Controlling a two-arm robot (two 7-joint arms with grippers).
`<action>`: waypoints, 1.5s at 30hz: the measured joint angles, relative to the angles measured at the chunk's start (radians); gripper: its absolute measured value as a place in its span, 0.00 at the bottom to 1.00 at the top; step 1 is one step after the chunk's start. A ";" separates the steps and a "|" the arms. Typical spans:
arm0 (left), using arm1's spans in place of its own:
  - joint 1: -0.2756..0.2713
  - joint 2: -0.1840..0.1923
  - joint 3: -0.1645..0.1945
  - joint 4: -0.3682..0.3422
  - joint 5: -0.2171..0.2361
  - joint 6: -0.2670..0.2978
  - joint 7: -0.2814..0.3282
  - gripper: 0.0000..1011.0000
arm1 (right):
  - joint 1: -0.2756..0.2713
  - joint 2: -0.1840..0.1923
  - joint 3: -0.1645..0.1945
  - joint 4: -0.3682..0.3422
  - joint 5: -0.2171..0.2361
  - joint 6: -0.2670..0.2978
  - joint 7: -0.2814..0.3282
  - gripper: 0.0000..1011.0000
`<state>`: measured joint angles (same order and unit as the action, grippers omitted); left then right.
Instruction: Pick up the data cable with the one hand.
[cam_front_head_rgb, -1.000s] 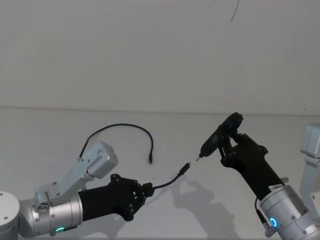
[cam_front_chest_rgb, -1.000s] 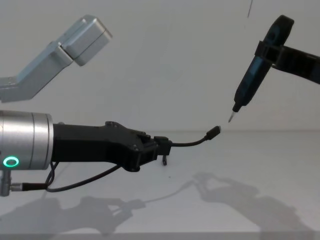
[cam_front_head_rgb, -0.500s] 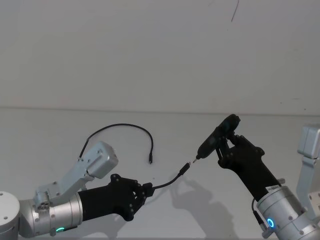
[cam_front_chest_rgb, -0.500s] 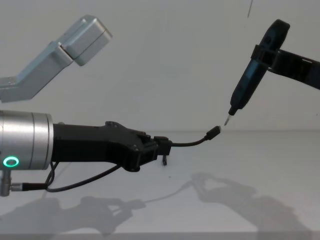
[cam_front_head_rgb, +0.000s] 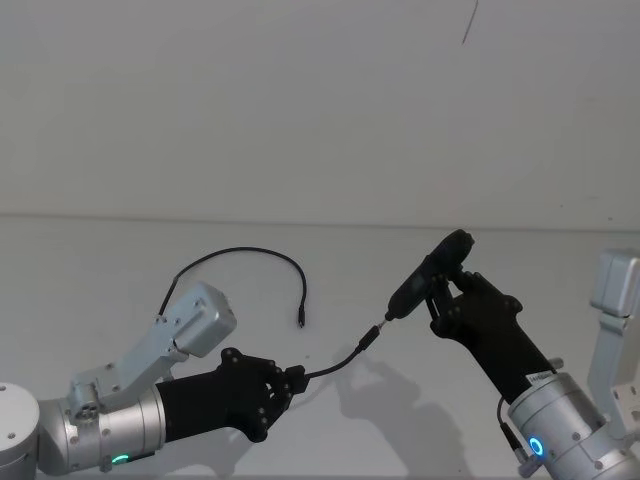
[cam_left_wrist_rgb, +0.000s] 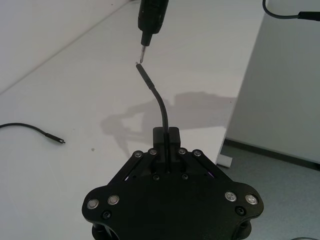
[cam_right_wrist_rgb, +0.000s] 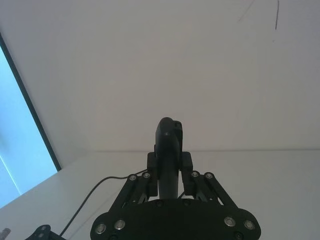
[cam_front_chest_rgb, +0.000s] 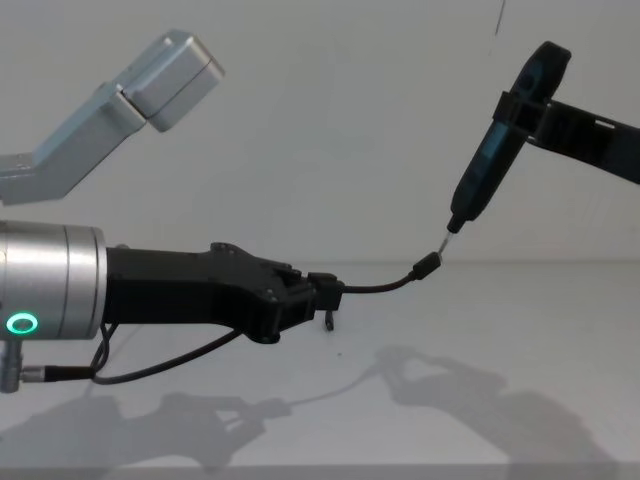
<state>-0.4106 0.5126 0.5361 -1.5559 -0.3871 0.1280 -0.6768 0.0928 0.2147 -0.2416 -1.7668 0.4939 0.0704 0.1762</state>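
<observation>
now the left gripper (cam_front_chest_rgb: 322, 297), a black angular two-finger claw on a thick silver arm with a green ring, is holding its fingers clamped on the data cable (cam_front_head_rgb: 330, 367), a thin black flexible cord, close to one end. that short free end is arching up off the white table (cam_front_head_rgb: 120, 250) to a small plug (cam_front_chest_rgb: 428, 267) in mid-air. over the last second the right gripper (cam_front_head_rgb: 441, 297) has been carrying its grasped slim black pen-like tool (cam_front_chest_rgb: 487, 164) down and leftward, so the tip is now meeting the plug. the pick-up looks done, the cord being raised and presented. farther back the rest of the cord is curving in an arc on the table, its far plug (cam_front_head_rgb: 299, 321) lying flat.
</observation>
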 joint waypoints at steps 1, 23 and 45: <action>0.000 0.000 0.000 0.000 0.000 0.000 0.000 0.05 | 0.000 0.000 0.000 0.000 0.000 0.000 0.000 0.27; 0.000 0.000 0.000 0.000 0.000 0.000 0.000 0.05 | 0.013 -0.002 -0.006 0.020 -0.001 -0.006 0.001 0.27; 0.000 0.000 0.000 0.000 0.000 0.000 0.000 0.05 | 0.024 -0.003 -0.008 0.038 -0.015 -0.015 0.008 0.27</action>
<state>-0.4106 0.5125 0.5361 -1.5558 -0.3871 0.1280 -0.6769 0.1166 0.2114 -0.2496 -1.7286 0.4788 0.0556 0.1842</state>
